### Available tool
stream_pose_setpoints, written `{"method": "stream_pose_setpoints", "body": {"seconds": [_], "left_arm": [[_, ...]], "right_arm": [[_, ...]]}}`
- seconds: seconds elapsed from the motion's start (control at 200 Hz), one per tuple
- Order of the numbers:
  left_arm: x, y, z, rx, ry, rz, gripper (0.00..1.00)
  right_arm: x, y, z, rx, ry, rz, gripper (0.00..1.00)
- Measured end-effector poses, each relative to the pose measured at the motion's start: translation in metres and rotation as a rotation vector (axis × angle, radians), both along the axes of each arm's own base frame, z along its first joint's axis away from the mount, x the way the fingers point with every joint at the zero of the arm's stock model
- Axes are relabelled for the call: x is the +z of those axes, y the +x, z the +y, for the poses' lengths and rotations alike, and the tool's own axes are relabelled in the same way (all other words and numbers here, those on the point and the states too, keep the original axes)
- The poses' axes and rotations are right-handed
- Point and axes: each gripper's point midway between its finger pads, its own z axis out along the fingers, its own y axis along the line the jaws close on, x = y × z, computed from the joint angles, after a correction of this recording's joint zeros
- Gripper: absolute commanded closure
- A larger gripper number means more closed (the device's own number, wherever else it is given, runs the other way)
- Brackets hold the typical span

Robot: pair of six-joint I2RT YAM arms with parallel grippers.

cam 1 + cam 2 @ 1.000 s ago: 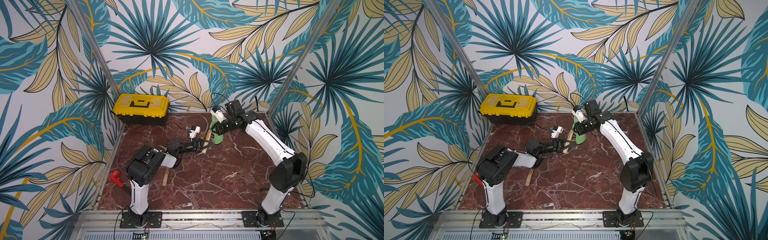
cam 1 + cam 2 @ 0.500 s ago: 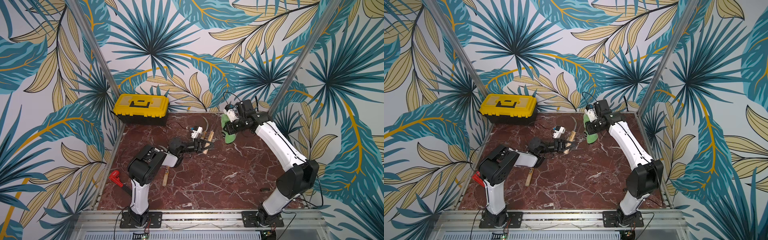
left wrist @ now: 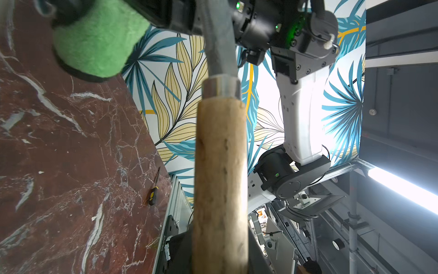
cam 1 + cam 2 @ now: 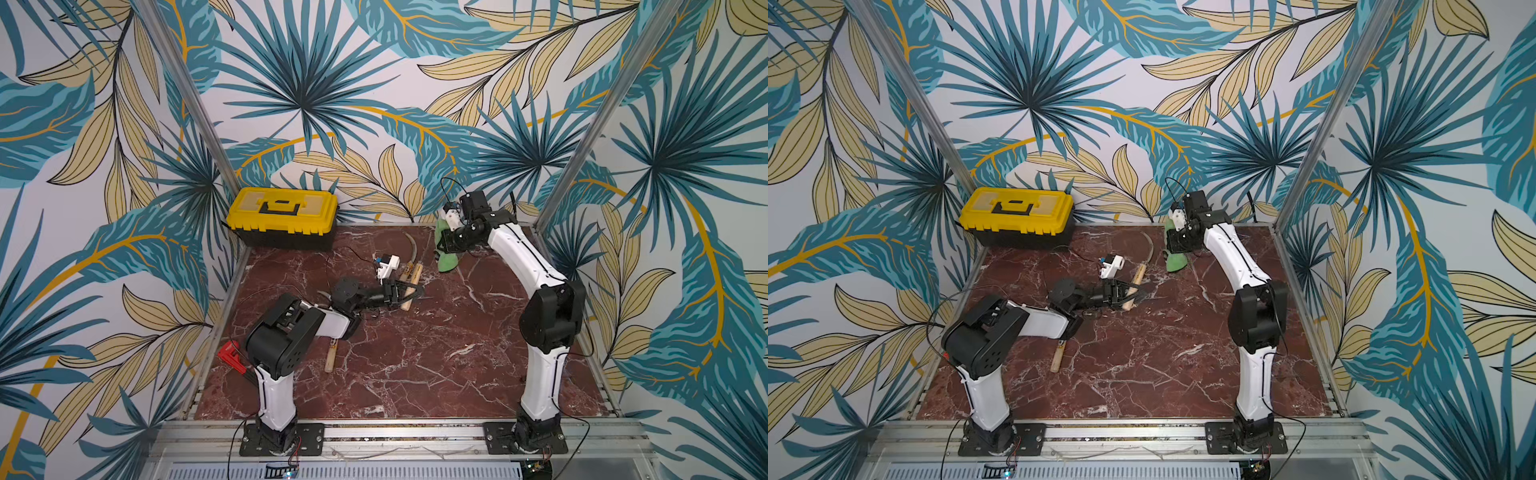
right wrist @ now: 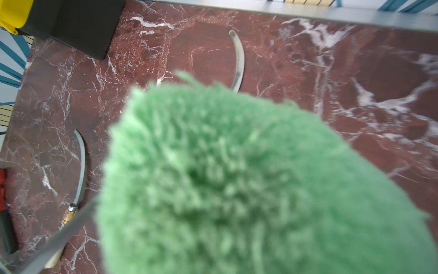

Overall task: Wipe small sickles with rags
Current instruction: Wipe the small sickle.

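My left gripper [image 4: 404,291] [image 4: 1124,291] is shut on the pale wooden handle [image 3: 220,178] of a small sickle. That sickle's grey blade [image 3: 219,42] points toward my right arm. My right gripper [image 4: 448,244] [image 4: 1177,245] is shut on the green fuzzy rag [image 4: 449,261] [image 5: 237,178], which hangs well over the tabletop beside the blade, a gap between them. A second sickle's blade [image 4: 409,245] [image 5: 239,61] lies near the back wall. A third sickle [image 4: 331,357] [image 5: 80,166] lies by my left arm. The rag hides the right fingers.
A yellow toolbox [image 4: 282,214] stands at the back left. A red-handled tool [image 4: 230,355] lies at the left edge, beside my left arm's base. A small screwdriver [image 3: 154,192] lies near the table's front right edge. The floor is red marble [image 4: 415,365].
My right gripper swung the rag to the right, away from the held sickle, then came a little way back. The left gripper and its sickle barely moved.
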Motion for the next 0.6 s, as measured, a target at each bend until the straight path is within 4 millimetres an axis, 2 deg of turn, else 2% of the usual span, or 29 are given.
{"method": "stream_pose_setpoints", "body": {"seconds": [0.12, 0.596], "left_arm": [[0.001, 0.000, 0.000, -0.001, -0.001, 0.004, 1.00], [0.001, -0.001, 0.000, 0.000, -0.002, 0.006, 1.00]], "right_arm": [[-0.010, 0.002, 0.007, 0.003, 0.057, 0.037, 0.98], [0.007, 0.000, 0.030, 0.085, 0.222, 0.035, 0.97]]}}
